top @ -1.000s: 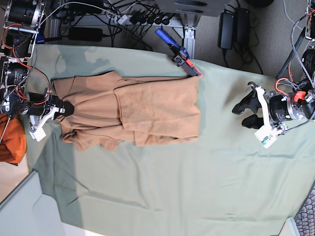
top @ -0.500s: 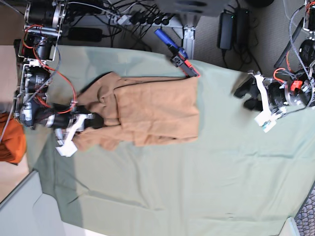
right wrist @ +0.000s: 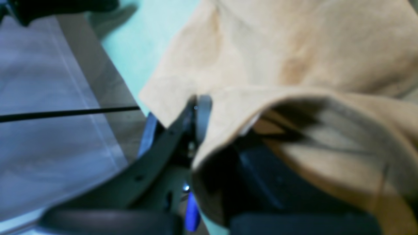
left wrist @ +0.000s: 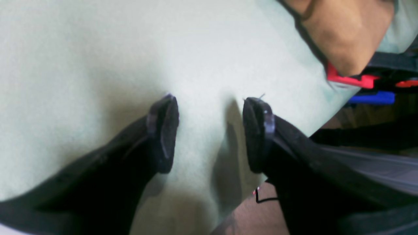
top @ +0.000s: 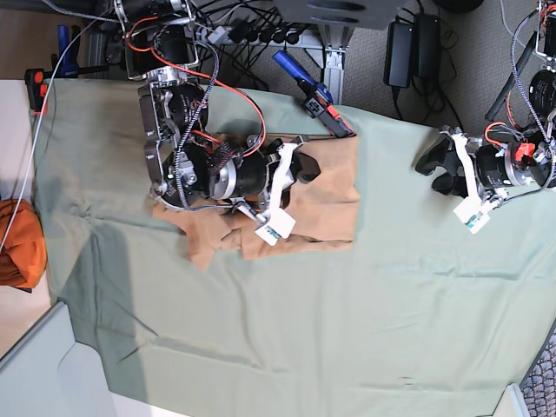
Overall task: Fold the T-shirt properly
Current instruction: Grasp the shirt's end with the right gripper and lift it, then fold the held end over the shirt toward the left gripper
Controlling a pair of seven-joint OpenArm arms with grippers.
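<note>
The tan T-shirt [top: 334,204] lies on the sage-green table cloth [top: 304,321], bunched under the arm at the view's left. That arm's right gripper [top: 302,165] reaches over the shirt's middle. In the right wrist view the right gripper [right wrist: 197,120] is shut on a lifted edge of the T-shirt [right wrist: 294,49], which drapes over one finger. The left gripper [top: 433,172] hovers to the right of the shirt, apart from it. In the left wrist view the left gripper [left wrist: 210,130] is open over bare green cloth, with a T-shirt [left wrist: 346,36] corner at the top right.
A blue and red clamp [top: 313,94] sits at the table's back edge, touching the shirt's far corner. A deep-orange cloth bundle [top: 17,248] lies off the left edge. Cables and a power strip [top: 252,30] run behind the table.
The right arm has swept rightward across the shirt, carrying its gripped left end over the rest. The visible shirt is shorter now. The left arm has barely moved.
</note>
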